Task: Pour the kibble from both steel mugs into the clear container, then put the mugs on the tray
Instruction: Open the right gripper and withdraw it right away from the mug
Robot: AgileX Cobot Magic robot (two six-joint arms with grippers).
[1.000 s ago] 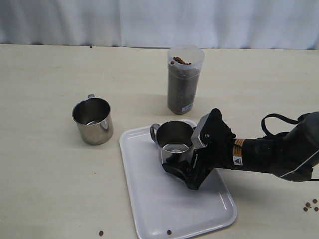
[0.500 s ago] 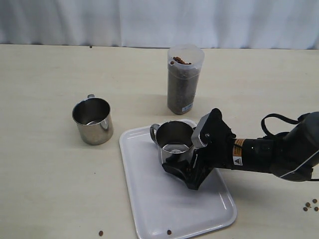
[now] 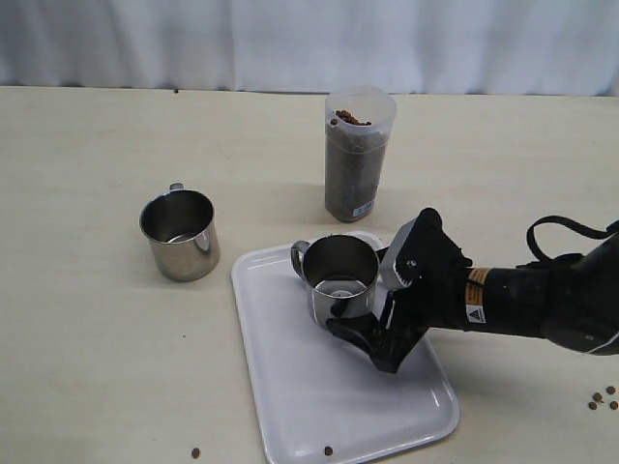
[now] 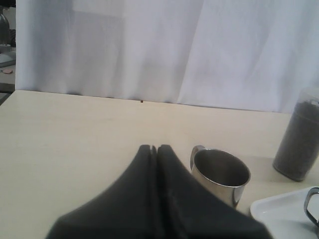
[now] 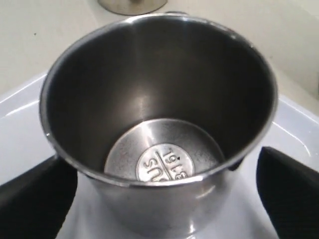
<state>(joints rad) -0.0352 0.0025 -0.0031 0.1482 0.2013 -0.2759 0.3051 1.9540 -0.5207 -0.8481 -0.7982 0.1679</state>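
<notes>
- stamped in a ring on the inner base of the steel mug [image 5: 159, 124] in the right wrist view: inverted characters, "us" and "316" readable, the rest unclear.
- a yellow and white warning sticker [image 3: 474, 302] with a triangle sits on the right arm; its text is too small to read.
- the clear container [image 3: 356, 155] has a small white label [image 3: 364, 209] near its base, print illegible; kibble [image 3: 350, 174] fills most of it.
- that mug stands upright and empty on the tray [image 3: 329, 406], near the tray's far end, handle turned left.
- the right gripper [image 3: 366, 324] has its fingers [image 5: 291, 194] spread either side of the mug; the one finger stands clear of the wall.
- the second steel mug [image 3: 179, 234] stands upright on the table, left of the tray and apart from it.
- the left gripper [image 4: 153, 149] has its fingers pressed together with nothing between them.
- the gripper hides part of the tray; in the left wrist view the tray mug is cut off at the edge.
- a few loose pellets [image 3: 602, 398] lie by the right edge.
- a pale wood-grain table [image 3: 87, 145], with a white curtain [image 3: 193, 39] behind it.
</notes>
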